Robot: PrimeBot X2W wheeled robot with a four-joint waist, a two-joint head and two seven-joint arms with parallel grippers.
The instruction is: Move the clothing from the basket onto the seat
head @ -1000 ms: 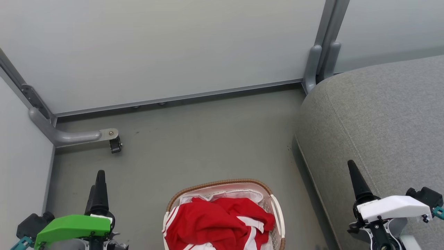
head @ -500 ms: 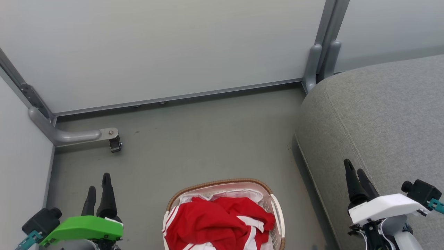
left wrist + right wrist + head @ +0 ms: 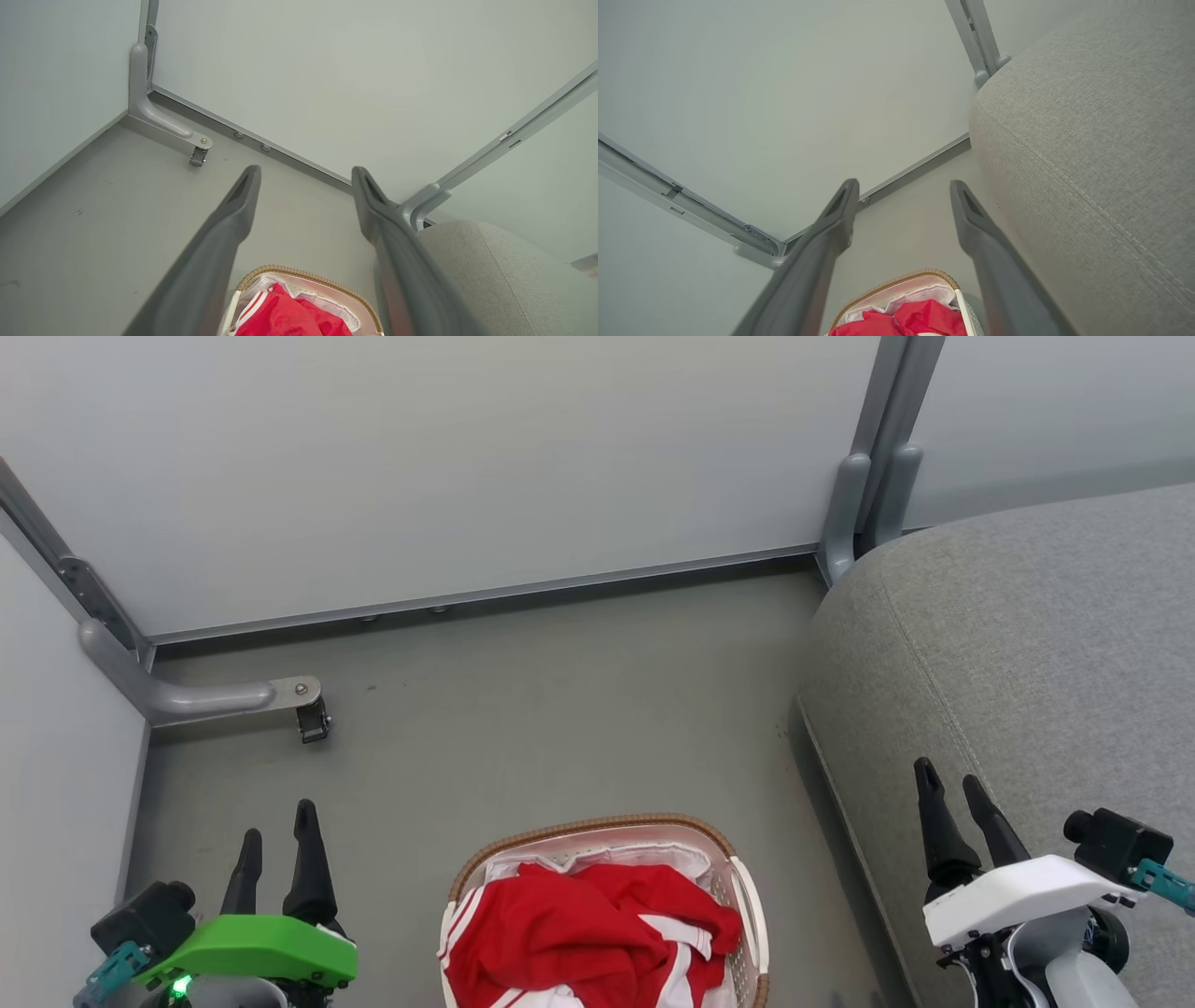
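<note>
Grey floor (image 3: 560,709), pale wall panels (image 3: 467,457) above; basket (image 3: 607,826) of clothing (image 3: 579,933) bottom centre, seat (image 3: 1027,644) right; left gripper (image 3: 277,821) and right gripper (image 3: 948,775) spread

Open floor (image 3: 560,728) above basket (image 3: 597,823), seat (image 3: 1027,644) right

I'm seeing dark tapering left fingers (image 3: 308,868) backed by a green shell (image 3: 252,943); the matching right fingers (image 3: 936,831) are wearing a white shell (image 3: 1018,896).
</note>
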